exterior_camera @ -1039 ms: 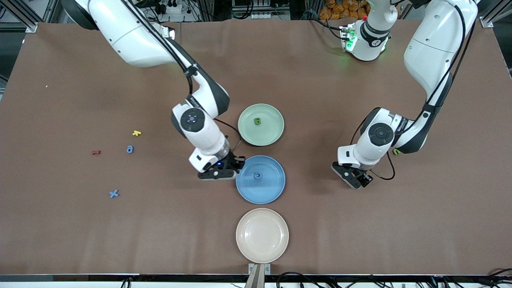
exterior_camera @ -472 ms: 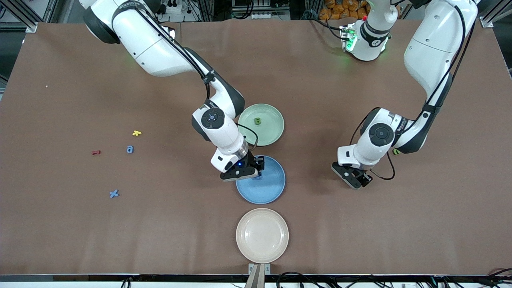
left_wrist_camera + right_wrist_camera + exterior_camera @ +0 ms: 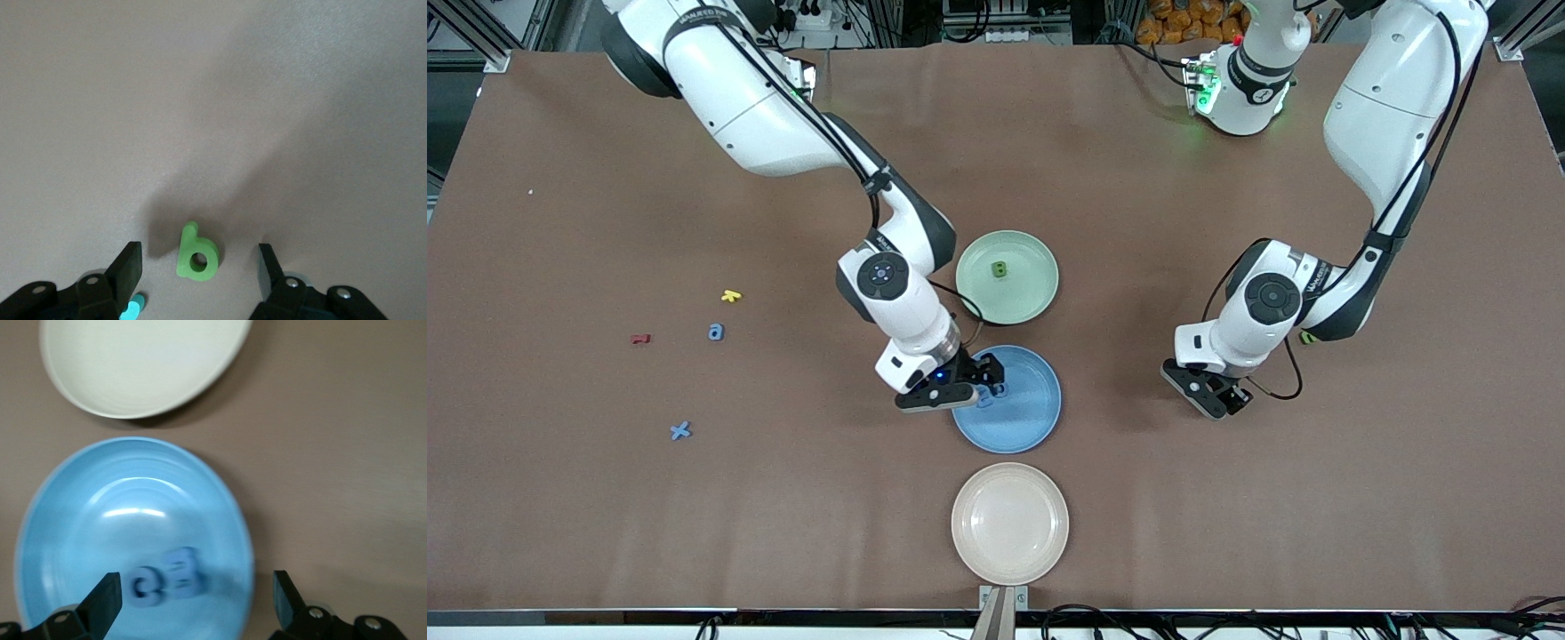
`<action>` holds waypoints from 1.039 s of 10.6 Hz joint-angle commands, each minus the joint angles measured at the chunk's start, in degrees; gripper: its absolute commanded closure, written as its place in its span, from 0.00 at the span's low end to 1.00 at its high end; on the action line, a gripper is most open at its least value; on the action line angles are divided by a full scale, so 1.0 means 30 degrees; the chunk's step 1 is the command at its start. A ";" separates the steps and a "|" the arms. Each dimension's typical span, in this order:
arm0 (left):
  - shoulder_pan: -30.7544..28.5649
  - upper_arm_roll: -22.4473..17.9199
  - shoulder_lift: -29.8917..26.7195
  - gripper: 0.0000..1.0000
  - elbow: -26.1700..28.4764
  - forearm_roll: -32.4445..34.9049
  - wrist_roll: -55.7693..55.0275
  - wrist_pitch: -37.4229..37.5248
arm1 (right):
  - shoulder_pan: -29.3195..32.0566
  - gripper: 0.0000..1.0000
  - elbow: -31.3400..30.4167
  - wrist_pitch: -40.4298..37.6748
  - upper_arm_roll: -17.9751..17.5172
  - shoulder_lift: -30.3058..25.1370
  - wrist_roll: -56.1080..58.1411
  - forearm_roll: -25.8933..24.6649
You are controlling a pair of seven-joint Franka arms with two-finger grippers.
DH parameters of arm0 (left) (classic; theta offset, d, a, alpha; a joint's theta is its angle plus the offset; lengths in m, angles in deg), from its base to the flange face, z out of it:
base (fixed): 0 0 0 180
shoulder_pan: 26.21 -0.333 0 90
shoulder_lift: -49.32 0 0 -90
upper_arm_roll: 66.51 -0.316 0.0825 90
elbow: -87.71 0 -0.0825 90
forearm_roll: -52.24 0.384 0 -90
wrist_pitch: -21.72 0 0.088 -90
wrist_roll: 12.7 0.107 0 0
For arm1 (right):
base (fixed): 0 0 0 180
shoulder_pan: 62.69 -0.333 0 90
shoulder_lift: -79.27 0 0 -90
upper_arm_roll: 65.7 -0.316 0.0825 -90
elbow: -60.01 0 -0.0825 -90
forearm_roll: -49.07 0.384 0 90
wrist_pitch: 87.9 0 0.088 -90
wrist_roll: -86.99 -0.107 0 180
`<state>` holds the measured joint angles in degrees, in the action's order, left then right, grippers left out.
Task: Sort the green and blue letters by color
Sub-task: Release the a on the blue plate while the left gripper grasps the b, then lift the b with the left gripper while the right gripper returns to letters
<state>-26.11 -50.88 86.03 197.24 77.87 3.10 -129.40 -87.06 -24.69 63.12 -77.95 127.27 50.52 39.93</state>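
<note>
My right gripper (image 3: 980,380) hangs open over the blue plate (image 3: 1027,418). Two periwinkle blue letters (image 3: 148,588) (image 3: 183,572) lie side by side in that plate (image 3: 133,493), under the spread jaws and touching neither. Beside it, the green plate (image 3: 1024,298) holds one olive green letter (image 3: 1000,268). My left gripper (image 3: 1214,398) is low over the table toward the left arm's end. It stands open astride a green letter "b" (image 3: 197,252), with a gap on each side. Two more blue letters (image 3: 716,332) (image 3: 681,430) lie on the table toward the right arm's end.
A cream plate (image 3: 1009,523) sits nearer the front camera than the blue plate. A small yellow letter (image 3: 731,296) and a dark red one (image 3: 639,339) lie near the loose blue letters. Another green piece (image 3: 1307,337) peeks out beside the left arm's wrist.
My right gripper swung in over the blue plate and opened; a second blue letter now lies in it. The left arm has barely moved.
</note>
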 commanded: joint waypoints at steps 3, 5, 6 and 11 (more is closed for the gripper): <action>-0.0446 0.0242 0.0388 0.30 -0.0238 -0.0661 0.0389 -0.0165 | 0.3838 0.00 -0.6414 -0.0882 -0.0193 -0.4857 0.2976 -0.0412; -0.0446 0.0242 0.0417 0.47 -0.0238 -0.0692 0.0389 -0.0165 | 0.5537 0.00 -0.6833 -0.3304 -0.0164 -0.6119 0.4124 -0.0412; -0.0417 0.0242 0.0417 0.52 -0.0238 -0.0721 0.0360 -0.0165 | 0.6531 0.00 -0.6862 -0.4566 -0.0192 -0.6618 0.4621 -0.0412; -0.0271 0.0242 0.0447 0.90 -0.0238 -0.1190 0.0097 -0.0165 | 1.1190 0.00 -1.0663 -0.5135 -0.0193 -1.0191 0.6466 -0.0383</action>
<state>-26.91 -50.35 86.41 197.07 75.60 3.10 -129.45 -59.44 -48.30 46.98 -77.56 103.52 67.20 39.68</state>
